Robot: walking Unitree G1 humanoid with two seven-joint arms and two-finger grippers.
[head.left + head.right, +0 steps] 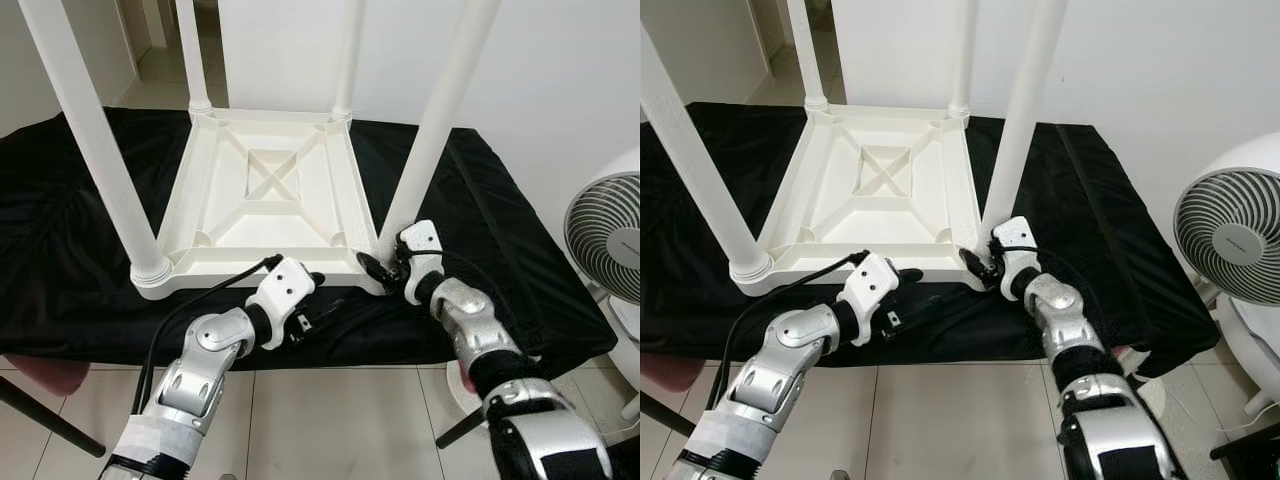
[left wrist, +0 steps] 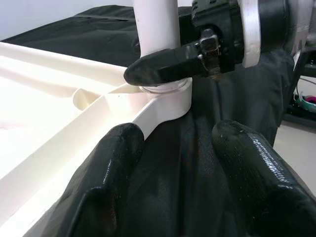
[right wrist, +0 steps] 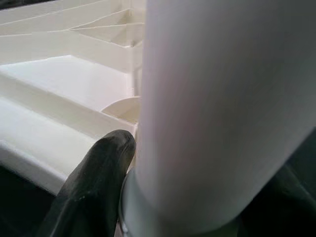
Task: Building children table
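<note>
1. Black cloth (image 1: 70,250) is covering the counter (image 1: 520,345), which is standing against a white wall (image 1: 560,70); pale floor tiles (image 1: 330,420) are running along its near edge and a white fan (image 1: 610,235) is standing just off its 3 o'clock end.
2. An upturned white children's table (image 1: 265,195) is lying top-down near the middle of the cloth, its four legs pointing up; its near rim is sitting close to the counter's near edge, with open cloth lying at 9 and 3 o'clock.
3. The right pincer (image 1: 385,268) is closing around the base of the near-right leg (image 1: 435,120), at the table's 5 o'clock corner; one black finger (image 3: 94,177) is pressing against the leg's collar.
4. The left pincer (image 2: 173,173) is hovering open and empty over the cloth just outside the near rim, at 6 o'clock from the table, its fingers (image 2: 98,187) pointing toward the same corner and not touching it.
</note>
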